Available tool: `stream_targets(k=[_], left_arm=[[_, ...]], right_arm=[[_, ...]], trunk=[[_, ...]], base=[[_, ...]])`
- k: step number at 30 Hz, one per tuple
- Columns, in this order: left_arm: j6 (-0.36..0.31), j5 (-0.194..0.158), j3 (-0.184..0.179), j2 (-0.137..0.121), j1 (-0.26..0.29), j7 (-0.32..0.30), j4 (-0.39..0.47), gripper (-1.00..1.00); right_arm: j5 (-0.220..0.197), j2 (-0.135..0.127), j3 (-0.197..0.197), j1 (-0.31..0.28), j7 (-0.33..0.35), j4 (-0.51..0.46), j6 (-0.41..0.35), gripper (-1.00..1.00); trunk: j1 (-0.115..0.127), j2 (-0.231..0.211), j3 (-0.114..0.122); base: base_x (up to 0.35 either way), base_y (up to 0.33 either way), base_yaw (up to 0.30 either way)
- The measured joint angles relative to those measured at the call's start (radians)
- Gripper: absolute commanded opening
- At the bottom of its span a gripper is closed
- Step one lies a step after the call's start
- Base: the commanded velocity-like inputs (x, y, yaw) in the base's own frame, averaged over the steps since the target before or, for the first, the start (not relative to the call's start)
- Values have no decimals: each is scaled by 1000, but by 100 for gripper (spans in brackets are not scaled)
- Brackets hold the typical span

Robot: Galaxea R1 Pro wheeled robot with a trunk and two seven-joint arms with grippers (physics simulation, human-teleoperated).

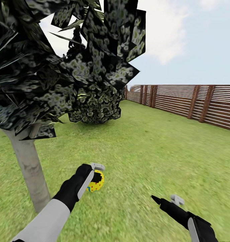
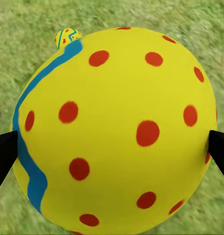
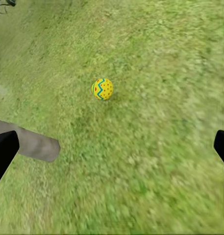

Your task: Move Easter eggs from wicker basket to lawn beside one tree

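A yellow Easter egg with red dots and a blue wavy band (image 1: pixel 97 182) (image 2: pixel 116 127) hangs low over the lawn (image 1: pixel 145 151), and my left gripper (image 1: pixel 96 176) (image 2: pixel 112 152) is shut on it. It is just right of the tree's pale grey trunk (image 1: pixel 27 168). Another yellow egg (image 3: pixel 102 89) (image 2: pixel 66 36), with blue zigzags and red dots, lies on the grass beyond it. My right gripper (image 1: pixel 164 199) (image 3: pixel 112 147) hovers open over bare grass, holding nothing. The wicker basket is out of view.
The tree's dark speckled leaves (image 1: pixel 61 67) hang low at upper left. A brown slat fence (image 1: pixel 195 104) runs along the right. Open grass stretches ahead and right. A pale grey shape (image 3: pixel 33 144) lies in the right wrist view; what it is I cannot tell.
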State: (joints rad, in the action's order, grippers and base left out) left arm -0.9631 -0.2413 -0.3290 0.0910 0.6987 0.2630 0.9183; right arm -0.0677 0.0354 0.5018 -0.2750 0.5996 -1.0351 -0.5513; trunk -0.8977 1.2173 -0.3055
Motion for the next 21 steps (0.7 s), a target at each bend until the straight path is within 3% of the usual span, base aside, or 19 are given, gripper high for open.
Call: stream_targets(k=[21], left_arm=[[7,0,0,0,0,0,0,-100]], right_arm=[[1,-7,1,-2,-3,1,-3,100]], trunk=[[0,0,-24]], base=[[142,-262,-8]])
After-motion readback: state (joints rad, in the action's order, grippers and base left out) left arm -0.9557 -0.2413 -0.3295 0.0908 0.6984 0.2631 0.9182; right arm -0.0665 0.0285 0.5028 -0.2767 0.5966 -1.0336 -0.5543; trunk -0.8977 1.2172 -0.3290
